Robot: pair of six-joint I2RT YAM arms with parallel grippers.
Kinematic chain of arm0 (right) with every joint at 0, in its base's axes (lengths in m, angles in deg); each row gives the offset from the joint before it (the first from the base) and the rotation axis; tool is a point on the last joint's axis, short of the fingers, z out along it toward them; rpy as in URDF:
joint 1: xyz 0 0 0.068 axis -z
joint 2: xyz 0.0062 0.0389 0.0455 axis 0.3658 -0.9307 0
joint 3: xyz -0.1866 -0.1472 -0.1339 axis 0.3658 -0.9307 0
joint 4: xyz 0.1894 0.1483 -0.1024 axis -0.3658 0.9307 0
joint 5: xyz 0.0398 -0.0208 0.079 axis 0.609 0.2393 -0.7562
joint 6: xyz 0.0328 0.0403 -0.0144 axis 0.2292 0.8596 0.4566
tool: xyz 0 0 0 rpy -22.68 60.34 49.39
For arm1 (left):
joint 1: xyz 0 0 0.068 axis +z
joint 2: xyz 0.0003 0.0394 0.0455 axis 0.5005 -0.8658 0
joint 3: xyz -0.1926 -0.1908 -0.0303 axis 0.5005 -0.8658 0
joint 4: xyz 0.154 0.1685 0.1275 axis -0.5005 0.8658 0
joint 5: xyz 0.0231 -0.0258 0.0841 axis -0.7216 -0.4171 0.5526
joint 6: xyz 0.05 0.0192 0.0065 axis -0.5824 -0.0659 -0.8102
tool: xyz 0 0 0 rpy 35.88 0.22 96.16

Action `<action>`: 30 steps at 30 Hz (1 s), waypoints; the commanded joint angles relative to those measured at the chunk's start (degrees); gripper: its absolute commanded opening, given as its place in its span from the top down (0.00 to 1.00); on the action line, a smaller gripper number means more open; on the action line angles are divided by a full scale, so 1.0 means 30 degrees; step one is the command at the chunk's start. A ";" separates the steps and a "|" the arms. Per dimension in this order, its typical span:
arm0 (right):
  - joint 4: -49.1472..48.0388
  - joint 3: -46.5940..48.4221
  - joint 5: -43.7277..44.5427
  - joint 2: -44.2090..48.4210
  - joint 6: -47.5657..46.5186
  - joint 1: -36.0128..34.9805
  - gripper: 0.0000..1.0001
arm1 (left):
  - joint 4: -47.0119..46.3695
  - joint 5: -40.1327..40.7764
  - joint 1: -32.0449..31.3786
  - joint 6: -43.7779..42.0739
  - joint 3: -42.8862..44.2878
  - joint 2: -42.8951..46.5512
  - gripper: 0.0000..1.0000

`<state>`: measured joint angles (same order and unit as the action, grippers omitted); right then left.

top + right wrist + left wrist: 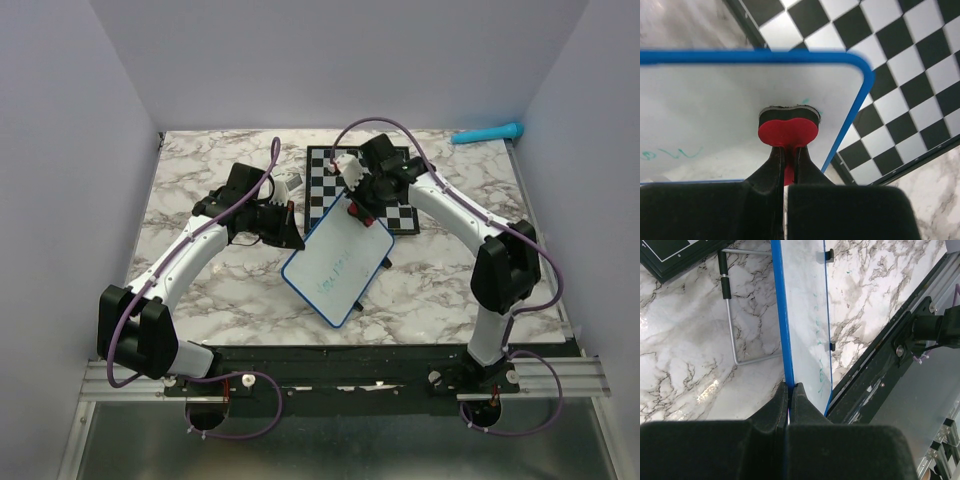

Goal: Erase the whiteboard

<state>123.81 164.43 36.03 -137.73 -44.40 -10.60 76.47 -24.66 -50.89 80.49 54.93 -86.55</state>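
Observation:
The whiteboard (pixel 338 265), white with a thin blue rim and faint teal writing, is tilted up off the table in the middle. My left gripper (pixel 291 236) is shut on its blue rim (pixel 785 350) at the board's left edge. My right gripper (pixel 358 212) is shut on a red heart-shaped eraser (pixel 788 130) with a black pad, pressed against the board's face (pixel 715 110) near its upper right corner. Teal marks (pixel 670 154) remain at the left of the right wrist view.
A black-and-white chessboard (pixel 325 180) lies behind the whiteboard, also in the right wrist view (pixel 910 90). A thick blue tube lies at the back right. A wire stand (pixel 730 325) shows under the board. The black base rail (pixel 350 360) runs along the near edge.

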 commanded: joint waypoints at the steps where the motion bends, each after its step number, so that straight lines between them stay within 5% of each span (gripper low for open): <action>1: 0.0011 -0.2539 0.0075 0.0501 -0.0662 0.0575 0.99 | 0.0274 -0.1147 -0.0282 -0.0572 0.0470 -0.0093 1.00; 7: -0.0077 -0.3074 -0.0218 0.0885 -0.0781 0.0723 0.99 | 0.0244 -0.1177 -0.0282 -0.0718 0.0587 -0.0210 1.00; 19: 0.2440 0.4281 -0.1859 -0.2426 -0.0575 0.0723 0.99 | 0.0537 -0.1060 -0.0282 -0.1098 0.0558 -0.0299 1.00; 30: 0.1241 -0.1895 -0.1714 0.0501 -0.1102 0.0723 0.99 | 0.0391 -0.1177 -0.0282 -0.0982 0.0529 -0.0299 1.00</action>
<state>128.12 163.38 32.10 -138.56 -46.63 -8.11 77.19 -24.90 -50.89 79.39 55.23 -87.03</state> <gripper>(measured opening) 0.047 0.014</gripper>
